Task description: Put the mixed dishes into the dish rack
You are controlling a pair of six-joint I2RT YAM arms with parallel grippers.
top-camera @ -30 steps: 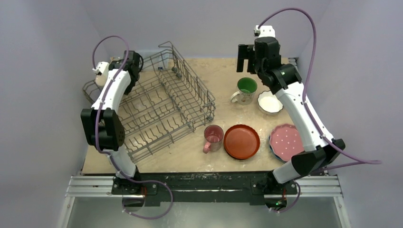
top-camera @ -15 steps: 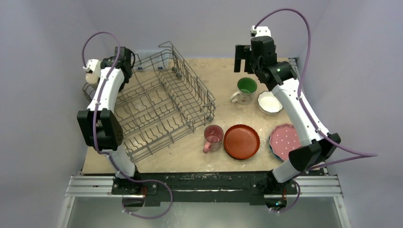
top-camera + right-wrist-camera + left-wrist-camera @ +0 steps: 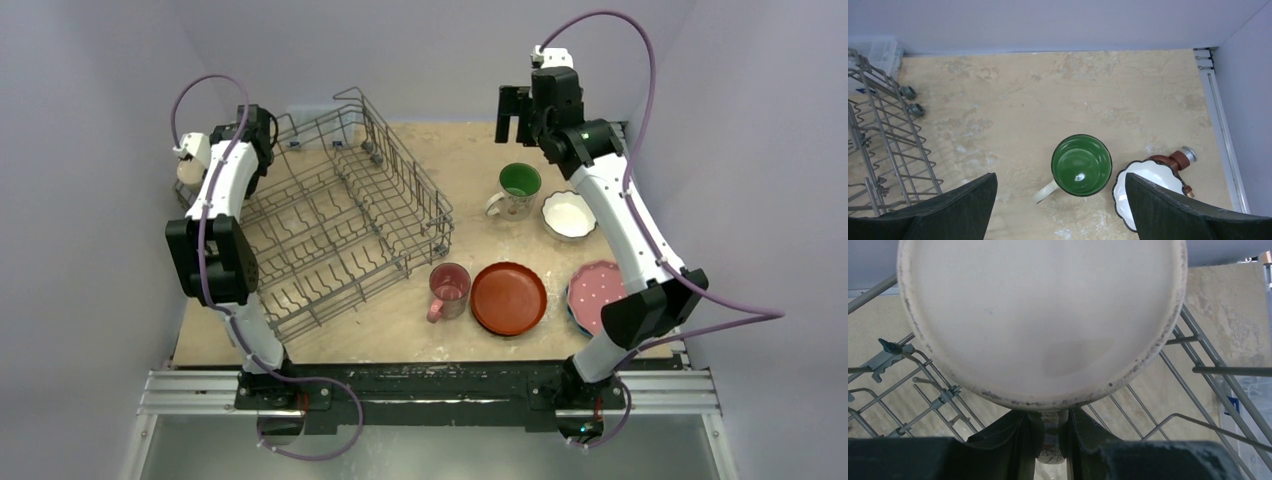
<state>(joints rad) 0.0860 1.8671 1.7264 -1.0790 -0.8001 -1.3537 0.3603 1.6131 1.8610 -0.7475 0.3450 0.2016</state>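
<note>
My left gripper is shut on the handle of the beige mug, held over the far left corner of the grey wire dish rack. In the left wrist view the mug's round base fills the frame above my gripper, with rack wires below. My right gripper is open and empty, high behind the cream mug with green inside. That mug lies between the open jaws of my right gripper, far below. The white fluted bowl, pink mug, red-orange plate and pink dotted plate sit on the table. The blue plate's edge shows under the dotted plate.
A clear plastic box stands behind the rack by the back wall. A small brown object with a metal cap lies behind the bowl. The rack's wheeled side is at the left of the right wrist view. A metal rail runs along the right wall.
My left gripper has moved left and back with the beige mug, toward the rack's far left corner. My right gripper has shifted a little toward the back wall, still open.
</note>
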